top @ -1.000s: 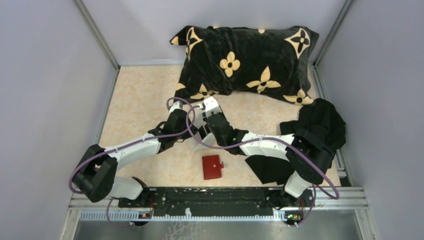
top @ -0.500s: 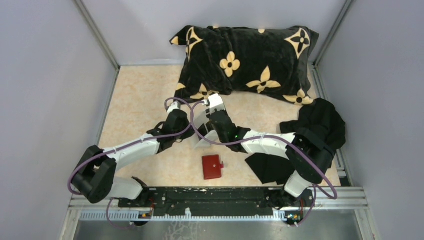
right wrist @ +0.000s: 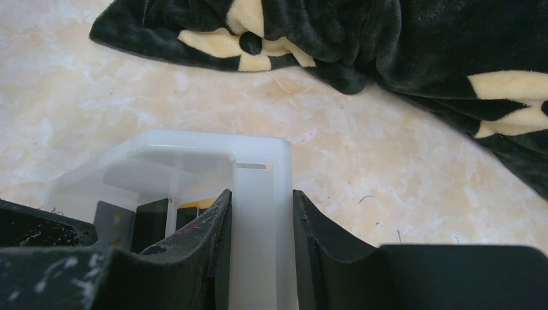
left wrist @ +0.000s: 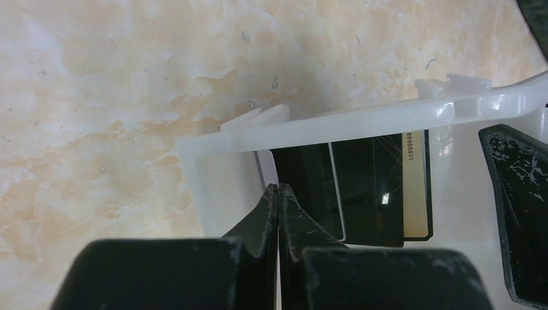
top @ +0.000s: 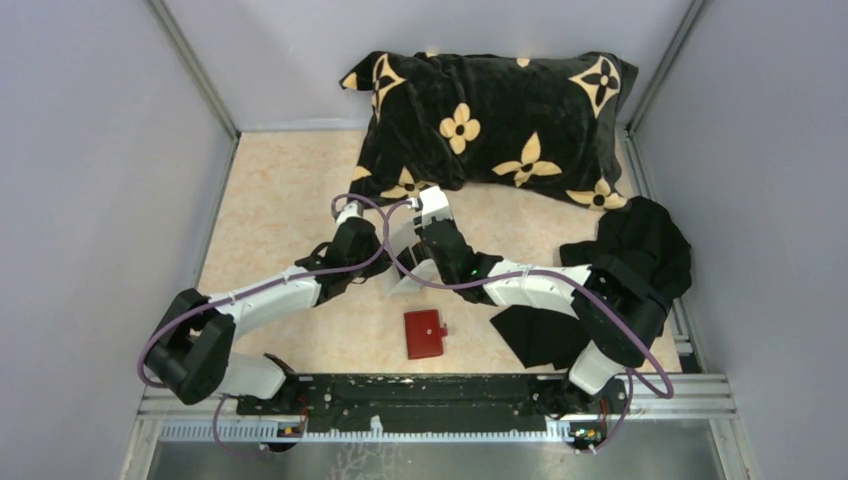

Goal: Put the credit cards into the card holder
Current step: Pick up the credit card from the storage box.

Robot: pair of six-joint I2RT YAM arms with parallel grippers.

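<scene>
White tray [right wrist: 213, 145] sits mid-surface [top: 270, 200] and serves as the reference here. Right jaws clamp one wall of the tray, one jaw on each side of the plastic, likely to pin it so it does not slide while cards get fished out. Left jaws are fully closed, tips pressed together, poking inside the tray right at the edge of the credit cards [left wrist: 375, 187] (closed tips probably meant to nudge or pry a card up, not pinch it). Cards are inside the tray, a black one showing with a pale strip along one edge; how many sit under it cannot be told. Card holder [top: 424, 334] lies shut on the surface, apart from the tray on the side toward the arm bases, nothing touching it. It will need opening, so the task looks early. Patterned pillow [top: 490, 125] lies beyond the tray.
</scene>
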